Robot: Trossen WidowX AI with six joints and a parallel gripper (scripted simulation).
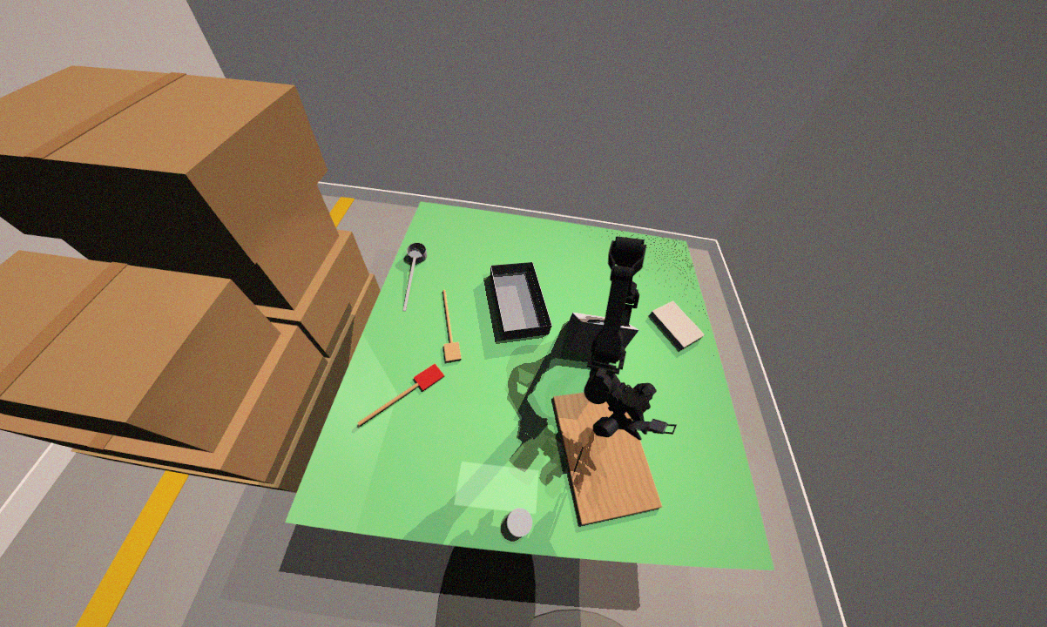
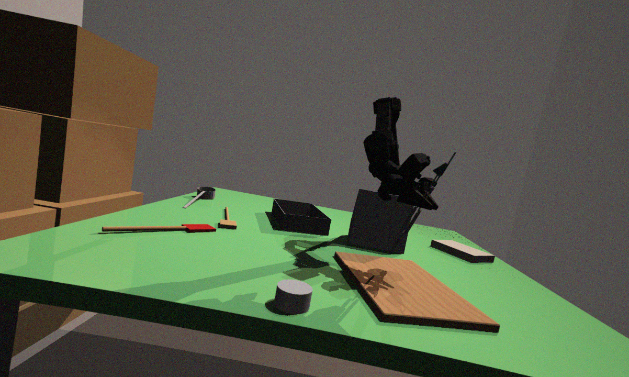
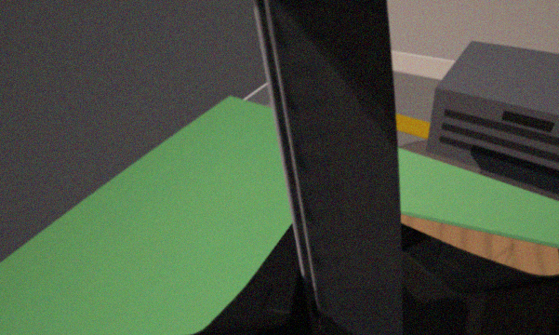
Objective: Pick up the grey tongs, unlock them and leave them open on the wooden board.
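Note:
My gripper [image 1: 628,421] [image 2: 426,188] is shut on the grey tongs [image 1: 650,425] [image 2: 443,166] and holds them in the air above the back end of the wooden board [image 1: 617,483] [image 2: 424,300] [image 3: 488,244]. The tongs stand steeply tilted, with the hinge end up and to the right and the tips down toward the board. In the wrist view the tongs [image 3: 339,163] fill the middle as a broad dark strip, their two arms close together. The tips are hidden. The black roasting tin [image 1: 523,333] [image 2: 300,224] stands empty further back and to the left.
The arm's black base block [image 1: 582,335] [image 2: 377,220] stands just behind the board. A grey cylinder [image 1: 517,522] [image 2: 292,295] sits near the front edge. A red spatula [image 1: 428,376], a wooden spatula [image 1: 450,350] and a ladle [image 1: 415,253] lie left. A beige block [image 1: 676,323] lies right. Cardboard boxes [image 1: 145,233] stand beyond the left edge.

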